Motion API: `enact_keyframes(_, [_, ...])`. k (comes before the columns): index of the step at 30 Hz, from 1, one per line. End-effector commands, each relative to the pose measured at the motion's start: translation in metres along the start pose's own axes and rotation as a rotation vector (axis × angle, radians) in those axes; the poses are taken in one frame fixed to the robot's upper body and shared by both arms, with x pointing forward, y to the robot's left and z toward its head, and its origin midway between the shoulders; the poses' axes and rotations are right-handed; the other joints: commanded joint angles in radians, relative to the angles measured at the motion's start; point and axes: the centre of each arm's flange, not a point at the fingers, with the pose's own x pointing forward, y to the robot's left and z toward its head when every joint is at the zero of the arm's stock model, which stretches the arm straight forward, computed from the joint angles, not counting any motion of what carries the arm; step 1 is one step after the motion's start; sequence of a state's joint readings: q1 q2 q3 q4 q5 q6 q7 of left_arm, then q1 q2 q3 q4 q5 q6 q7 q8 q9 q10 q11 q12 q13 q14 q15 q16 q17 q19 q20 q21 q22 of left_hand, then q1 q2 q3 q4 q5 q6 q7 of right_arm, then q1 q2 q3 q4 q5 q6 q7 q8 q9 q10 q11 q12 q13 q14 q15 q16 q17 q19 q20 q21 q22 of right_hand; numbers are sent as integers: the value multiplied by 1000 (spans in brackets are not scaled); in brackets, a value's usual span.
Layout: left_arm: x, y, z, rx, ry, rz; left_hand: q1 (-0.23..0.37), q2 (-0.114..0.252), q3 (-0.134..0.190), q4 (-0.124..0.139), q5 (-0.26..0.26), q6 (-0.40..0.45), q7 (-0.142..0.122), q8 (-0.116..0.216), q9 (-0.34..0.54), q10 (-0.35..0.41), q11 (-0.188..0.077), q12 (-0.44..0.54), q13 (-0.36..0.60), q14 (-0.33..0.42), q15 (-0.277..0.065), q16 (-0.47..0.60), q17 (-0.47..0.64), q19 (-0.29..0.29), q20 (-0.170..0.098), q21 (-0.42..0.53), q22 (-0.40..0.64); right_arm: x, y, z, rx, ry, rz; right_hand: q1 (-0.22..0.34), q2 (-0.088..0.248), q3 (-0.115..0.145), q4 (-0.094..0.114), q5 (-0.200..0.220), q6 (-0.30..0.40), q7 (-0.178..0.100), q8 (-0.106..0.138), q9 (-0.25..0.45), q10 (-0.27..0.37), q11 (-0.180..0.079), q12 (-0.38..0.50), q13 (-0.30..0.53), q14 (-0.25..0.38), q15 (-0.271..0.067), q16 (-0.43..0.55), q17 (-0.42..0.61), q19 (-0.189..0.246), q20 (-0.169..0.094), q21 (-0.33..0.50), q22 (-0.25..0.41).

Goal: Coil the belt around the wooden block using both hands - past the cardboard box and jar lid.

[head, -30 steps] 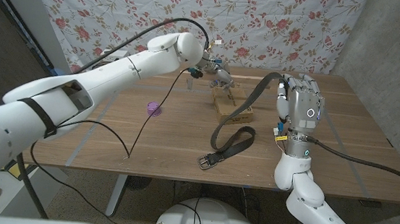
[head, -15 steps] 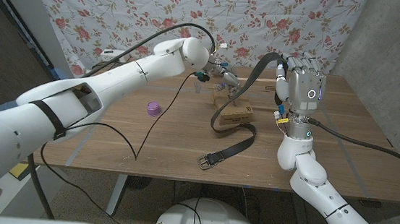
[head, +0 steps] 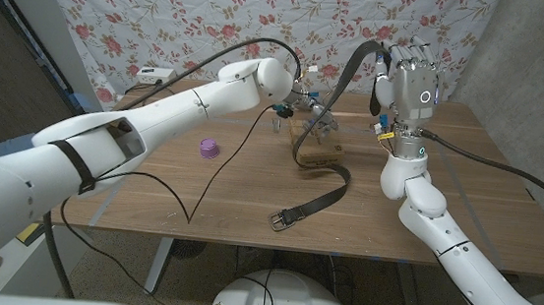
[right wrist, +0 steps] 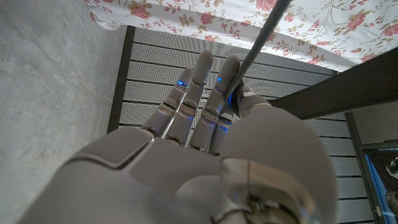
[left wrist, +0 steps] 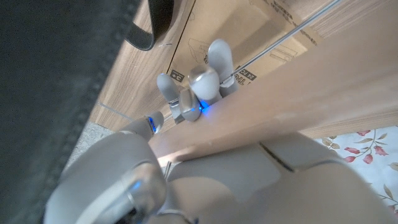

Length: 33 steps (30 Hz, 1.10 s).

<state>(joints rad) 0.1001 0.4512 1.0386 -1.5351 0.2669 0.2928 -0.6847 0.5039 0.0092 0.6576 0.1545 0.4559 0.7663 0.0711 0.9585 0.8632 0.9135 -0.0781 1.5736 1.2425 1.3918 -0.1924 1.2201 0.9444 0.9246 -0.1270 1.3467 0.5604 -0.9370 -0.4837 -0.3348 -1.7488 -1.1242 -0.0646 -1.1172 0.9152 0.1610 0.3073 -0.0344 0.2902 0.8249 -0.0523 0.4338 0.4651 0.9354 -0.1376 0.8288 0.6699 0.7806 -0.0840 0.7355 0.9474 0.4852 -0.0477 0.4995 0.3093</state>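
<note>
Floral cloth (head: 166,5) hangs behind a wooden table (head: 447,188) that spans the middle of the head view. Nearest the camera, at lower centre, the belt's buckle end (head: 281,219) lies flat on the wood. From there the belt (head: 328,192) runs up the frame, bends around the cardboard box (head: 320,151) just right of centre, and rises off the table to the right hand (head: 409,81) at upper right. That hand is raised upright with its fingers closed on the strap's far end. A purple jar lid (head: 209,148) sits well left of the box. Farther back, the left hand (head: 306,104) reaches down at the wooden block (left wrist: 311,93), which the left wrist view shows close against its fingers (left wrist: 211,68); whether it actually grips the block cannot be told.

Judging from this, the slack strap could drag or tip the box as the right hand swings around, and the block could shift if the left hand's hold is loose. The strap may also slip from the raised fingers.
</note>
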Motion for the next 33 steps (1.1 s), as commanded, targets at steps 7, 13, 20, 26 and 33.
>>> enact_keyframes(7, [-24, -28, 25, 130, 115, 85, 2, -15, 6, 2, 20, -1, 14, 11, -3, -6, 3, 3, 3, 8, 1, 7, -6, -10, -6, 13, 1, 38, 21, -48, 156, 132, 35, 7, -4, -2, 13, 12, 76, -85, 63, 6, -29, -29, 4, -3, -14, -138, -26, 11, -15, -72, 13, 4])
enact_keyframes(13, [-36, -37, 34, 237, 182, 164, 5, -11, 11, 2, 25, 0, 15, 13, -6, -4, 1, 3, 3, 7, 1, 5, -15, -8, -7, 16, -8, 44, 33, -71, 256, 240, 71, 9, -5, -2, 15, 16, 79, -86, 58, 3, -27, -31, 5, -8, -27, -139, -45, 10, -19, -73, 18, 3])
enact_keyframes(20, [-47, -48, 31, 217, 185, 235, 6, -11, 12, 3, 27, 0, 14, 14, -7, -4, 1, 3, 3, 9, 1, 9, -16, -9, -7, 19, -11, 56, 41, -92, 292, 316, 92, 16, -8, -3, 19, 25, 81, -90, 50, 7, -33, -35, 5, -18, -83, -140, -136, -32, -34, -75, 30, -1])
enact_keyframes(26, [-59, -55, 22, 135, 145, 307, 4, -14, 12, 5, 31, -2, 14, 15, -9, -5, 0, 3, 3, 11, 3, 15, -17, -12, -4, 25, -11, 61, 44, -108, 322, 377, 97, 20, -5, -2, 21, 29, 82, -90, 46, 8, -31, -35, 6, -25, -85, -141, -170, -55, -39, -75, 37, -3])
enact_keyframes(33, [-64, -57, 19, 47, 92, 288, 1, -20, 13, 6, 39, -5, 12, 19, -8, -5, 0, 3, 3, 4, 2, 15, -26, -18, -3, 32, -14, 70, 61, -113, 319, 405, 150, 24, -6, -2, 22, 33, 86, -91, 43, 7, -32, -35, 9, -27, -79, -141, -192, -66, -45, -74, 42, -6])
